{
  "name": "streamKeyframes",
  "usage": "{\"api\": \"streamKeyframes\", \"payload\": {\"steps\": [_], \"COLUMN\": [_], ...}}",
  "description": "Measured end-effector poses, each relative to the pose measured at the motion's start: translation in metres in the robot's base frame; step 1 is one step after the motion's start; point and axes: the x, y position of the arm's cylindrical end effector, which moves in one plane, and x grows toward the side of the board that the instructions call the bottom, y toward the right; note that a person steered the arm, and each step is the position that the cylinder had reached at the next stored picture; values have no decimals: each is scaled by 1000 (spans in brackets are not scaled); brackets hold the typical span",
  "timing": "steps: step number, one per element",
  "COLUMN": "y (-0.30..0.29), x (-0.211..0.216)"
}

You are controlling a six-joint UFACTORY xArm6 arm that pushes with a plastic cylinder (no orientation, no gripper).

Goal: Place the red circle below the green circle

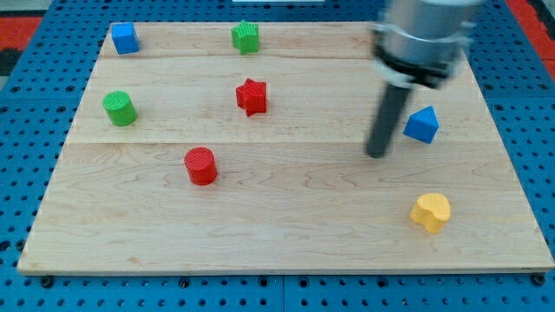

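The red circle (200, 165) is a short round block standing on the counter (286, 234), left of centre, a bit toward the view's bottom. I judge it light and stiff, prob. plastic with ribbed sides, so it should slide easily on the smooth wood. Because it is round, a push off its centre line may make it roll away sideways; best contact is on its right side, w/ the push going straight through the middle.

The green circle (119, 107) is up and to the left of it, well apart. The spot below the green one is free.

The red star (251, 96) stands above-right of the red circle, not touching.

My tip (376, 154) is far to the right, just beside the blue triangle-like block (421, 125). There is no gripper, only the rod, so nothing to open or close.
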Motion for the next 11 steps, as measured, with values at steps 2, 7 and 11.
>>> {"api": "streamKeyframes", "payload": {"steps": [2, 7, 11], "y": [-176, -289, -221], "x": [34, 4, -106]}}
